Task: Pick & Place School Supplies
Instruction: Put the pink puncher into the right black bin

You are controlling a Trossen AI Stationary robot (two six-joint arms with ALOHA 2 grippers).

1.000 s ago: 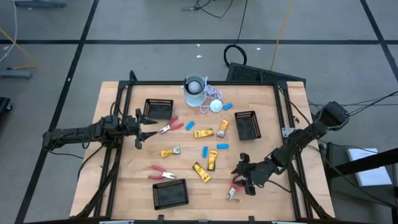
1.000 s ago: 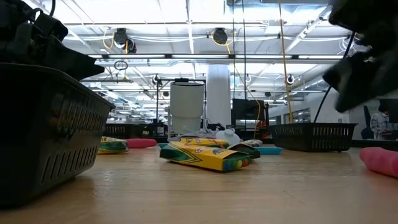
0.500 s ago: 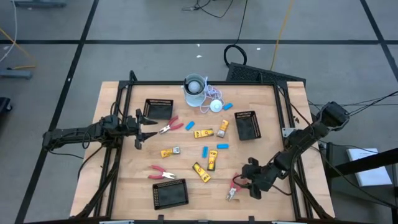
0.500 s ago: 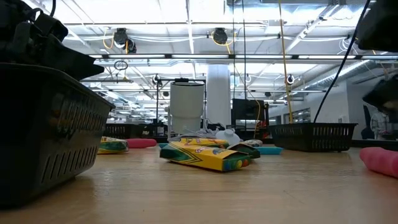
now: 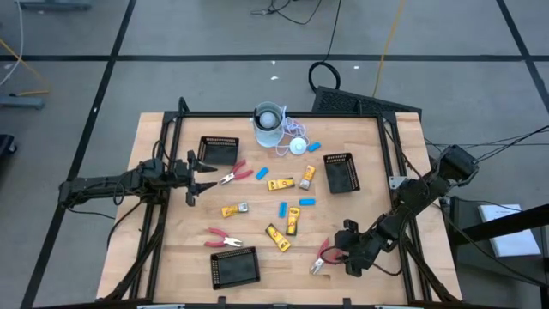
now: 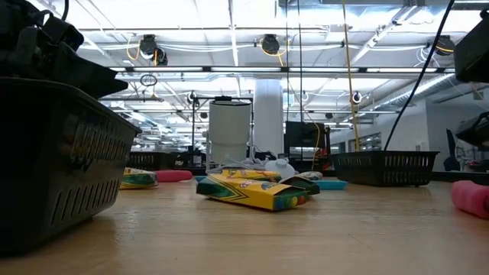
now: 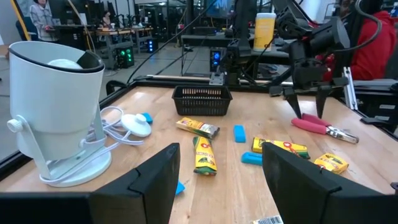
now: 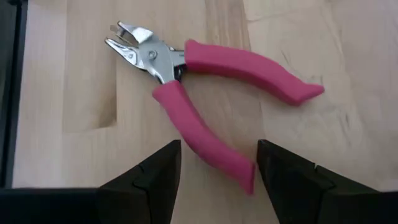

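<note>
The right gripper (image 5: 340,247) is held with fingers spread and empty — red-handled pliers (image 8: 205,93) lie flat on the table (image 5: 257,232) just ahead of its fingertips, untouched. The left gripper (image 5: 190,178), also parted and empty, is parked near another red-handled tool (image 5: 233,174).

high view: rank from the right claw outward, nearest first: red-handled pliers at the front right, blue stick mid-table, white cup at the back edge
From the right claw:
1. Red-handled metal pliers, right beside it at the table's front right.
2. Small light-blue stick, mid-table, toward the left arm's side.
3. White plastic cup, at the far back edge, farthest.
</note>
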